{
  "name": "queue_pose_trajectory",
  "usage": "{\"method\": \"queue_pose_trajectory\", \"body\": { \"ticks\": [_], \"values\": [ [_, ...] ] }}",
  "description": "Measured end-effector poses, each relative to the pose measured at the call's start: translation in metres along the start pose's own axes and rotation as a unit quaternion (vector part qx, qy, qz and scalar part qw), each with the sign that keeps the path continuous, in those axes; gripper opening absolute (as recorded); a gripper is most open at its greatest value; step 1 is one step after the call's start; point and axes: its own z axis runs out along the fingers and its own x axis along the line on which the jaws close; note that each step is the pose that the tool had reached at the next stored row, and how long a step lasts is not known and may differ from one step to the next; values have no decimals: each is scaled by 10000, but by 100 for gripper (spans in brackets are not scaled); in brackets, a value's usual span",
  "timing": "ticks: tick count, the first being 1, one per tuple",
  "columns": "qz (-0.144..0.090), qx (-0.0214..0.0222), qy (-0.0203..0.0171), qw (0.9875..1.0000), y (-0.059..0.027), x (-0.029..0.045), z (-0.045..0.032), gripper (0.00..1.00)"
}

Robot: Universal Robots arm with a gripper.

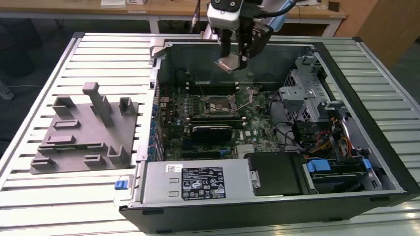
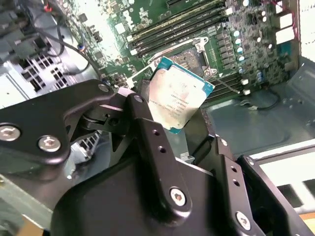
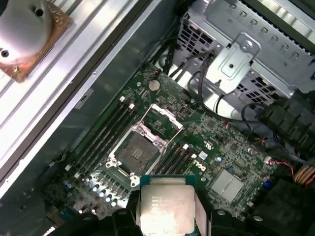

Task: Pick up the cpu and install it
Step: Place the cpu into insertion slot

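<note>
the gripper point(image 1: 235, 60) is clenching on the cpu point(image 1: 229, 65), gripping it by two opposite edges. in the second wrist view its fingers point(image 2: 147, 132) are pressing only on the rims, probably so the silver top and the contact side are going untouched. the cpu is hanging well above the socket point(image 1: 222, 104) and a little toward the case's point(image 1: 190, 59) back wall, tilted rather than level.

in the first wrist view the socket point(image 3: 135, 153) is lying bare. its frame point(image 3: 160, 120) seems to be standing swung open just beside it, which i judge is leaving the recess ready for the chip.

room is looking tight at board level. memory slots point(image 3: 101, 135) are running close along both sides of the socket, and cables point(image 3: 206, 93) and a drive cage point(image 3: 236, 59) are crowding in a little farther out. the air straight above the socket is standing open. the grey fixture point(image 1: 82, 132) is sitting well apart from the socket, outside the case.
</note>
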Motion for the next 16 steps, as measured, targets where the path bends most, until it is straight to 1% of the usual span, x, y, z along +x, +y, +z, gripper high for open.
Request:
{"method": "queue_pose_trajectory", "body": {
  "ticks": [3,5,7,10,13,16],
  "values": [
    [256,6,-15,9997,0,1,5,53],
    [413,9,-24,9991,0,2,7,53],
    [580,12,-33,9983,0,2,10,53],
    [813,18,-47,9967,1,4,17,53],
    [960,21,-55,9954,5,10,22,53],
    [981,21,-57,9952,10,18,30,53]
  ]
}}
